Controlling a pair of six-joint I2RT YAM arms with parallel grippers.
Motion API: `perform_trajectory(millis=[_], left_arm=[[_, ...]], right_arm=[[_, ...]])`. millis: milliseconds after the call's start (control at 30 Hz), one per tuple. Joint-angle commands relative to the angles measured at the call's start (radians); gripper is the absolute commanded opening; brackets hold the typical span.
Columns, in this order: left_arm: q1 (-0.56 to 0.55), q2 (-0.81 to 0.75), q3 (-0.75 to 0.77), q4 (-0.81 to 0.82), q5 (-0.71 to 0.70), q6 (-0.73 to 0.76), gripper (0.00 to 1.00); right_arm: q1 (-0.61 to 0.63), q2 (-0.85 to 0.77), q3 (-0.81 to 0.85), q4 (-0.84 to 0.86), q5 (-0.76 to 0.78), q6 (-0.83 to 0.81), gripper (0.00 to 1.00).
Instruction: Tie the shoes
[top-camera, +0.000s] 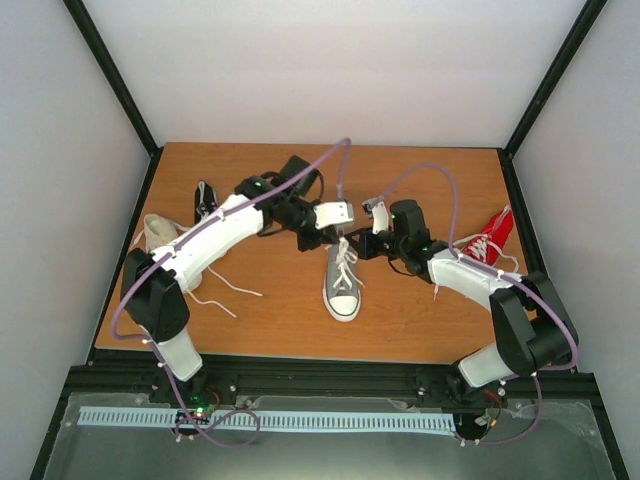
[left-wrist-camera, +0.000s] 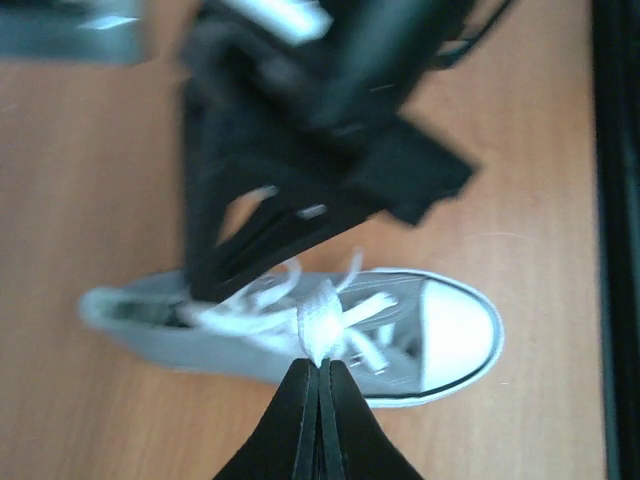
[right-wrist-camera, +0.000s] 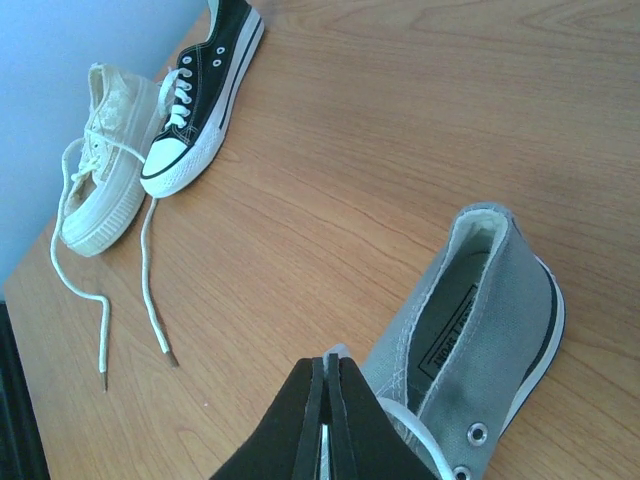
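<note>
The grey shoe (top-camera: 342, 285) with white toe cap lies mid-table, toe toward the arms. It also shows in the left wrist view (left-wrist-camera: 440, 335) and the right wrist view (right-wrist-camera: 480, 330). My left gripper (top-camera: 338, 238) hovers over the shoe's laced part. In its wrist view the left gripper (left-wrist-camera: 322, 362) is shut on a loop of white lace (left-wrist-camera: 320, 320) pulled up from the shoe. My right gripper (top-camera: 362, 246) is at the shoe's heel end. In its wrist view the right gripper (right-wrist-camera: 328, 358) is shut, with a strip of white lace (right-wrist-camera: 336, 350) pinched between its fingers.
A black shoe (top-camera: 205, 198) and a cream shoe (top-camera: 160, 235) lie at the left, also in the right wrist view (right-wrist-camera: 205, 90) (right-wrist-camera: 105, 165); their loose laces (right-wrist-camera: 150, 300) trail over the wood. A red shoe (top-camera: 490, 240) lies at the right behind the right arm.
</note>
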Motion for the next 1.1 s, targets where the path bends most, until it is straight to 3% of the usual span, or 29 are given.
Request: perform_trajectory(millis=[0, 100, 267, 633, 1067], left_arm=[[0.046, -0.063, 0.008, 0.070, 0.011, -0.126, 0.01], [0.013, -0.041, -0.027, 0.105, 0.101, -0.160, 0.01], [-0.073, 0.041, -0.030, 0.154, 0.094, -0.195, 0.01], [-0.143, 0.133, -0.069, 0.319, 0.064, -0.250, 0.03], [-0.148, 0.035, -0.217, 0.426, 0.069, -0.245, 0.03]], right_arm=[[0.006, -0.029, -0.015, 0.016, 0.004, 0.013, 0.03], [0.006, -0.025, -0.015, 0.021, 0.003, 0.015, 0.03], [0.006, -0.022, -0.024, 0.036, -0.006, 0.023, 0.03], [0.006, -0.013, -0.029, 0.036, -0.005, 0.007, 0.03], [-0.025, 0.006, 0.016, -0.042, -0.045, -0.013, 0.03]])
